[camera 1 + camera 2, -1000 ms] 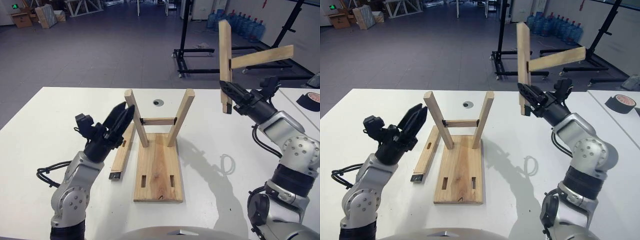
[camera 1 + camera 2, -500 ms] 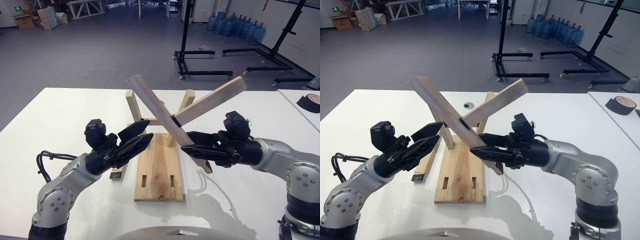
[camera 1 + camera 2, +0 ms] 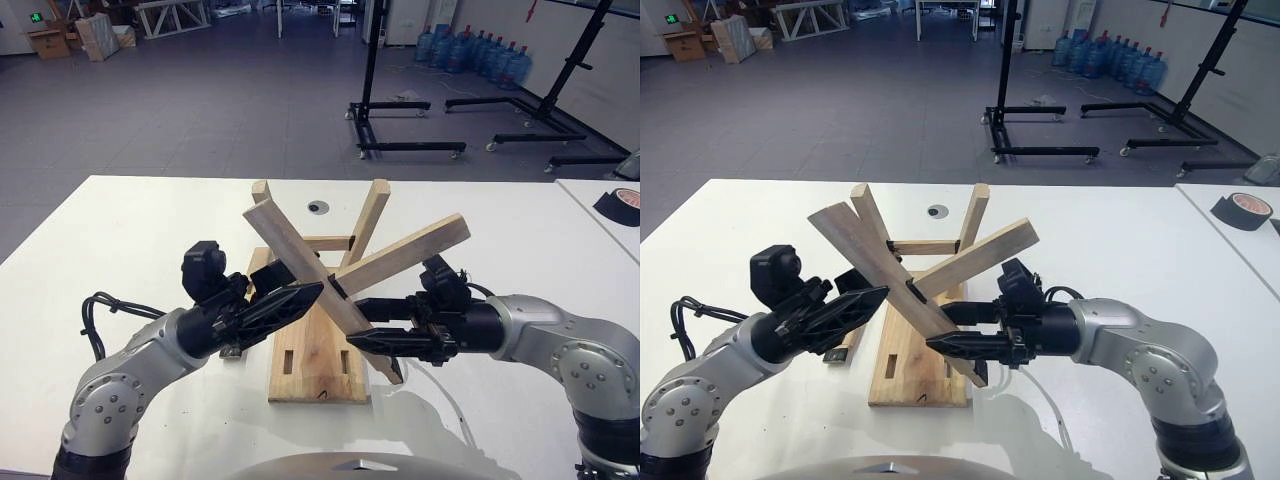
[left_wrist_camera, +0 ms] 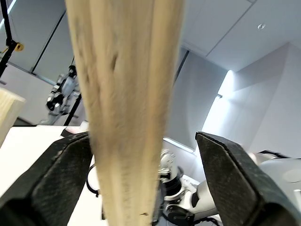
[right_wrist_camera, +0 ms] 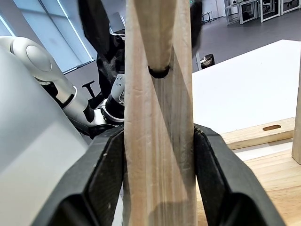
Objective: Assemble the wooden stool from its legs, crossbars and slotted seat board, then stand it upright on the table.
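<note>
**My left arm** [image 3: 150, 352] **and right arm** [image 3: 548, 322]: rounded silver-grey shells, with small dark screws [image 3: 108, 405] dotting the elbow housings. Directly behind each tool, the wrist is matte black. Left tool [image 3: 312, 292] and right tool [image 3: 352, 320]: paired long, tapered black fingers. A black cable [image 3: 95, 310] loops far behind the left tool.

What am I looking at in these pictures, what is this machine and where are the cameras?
This is a humanoid robot with two arms, each ending in a two-finger gripper. The two wide pictures come from cameras in its head, looking down over a white table. The two close-ups come from cameras on its wrists. On the table lies a slotted seat board with two legs and a crossbar standing on it, and a loose leg beside it. The right gripper is clamped on two joined wooden bars, held over the board. The left gripper is open, its fingers either side of one bar.
</note>
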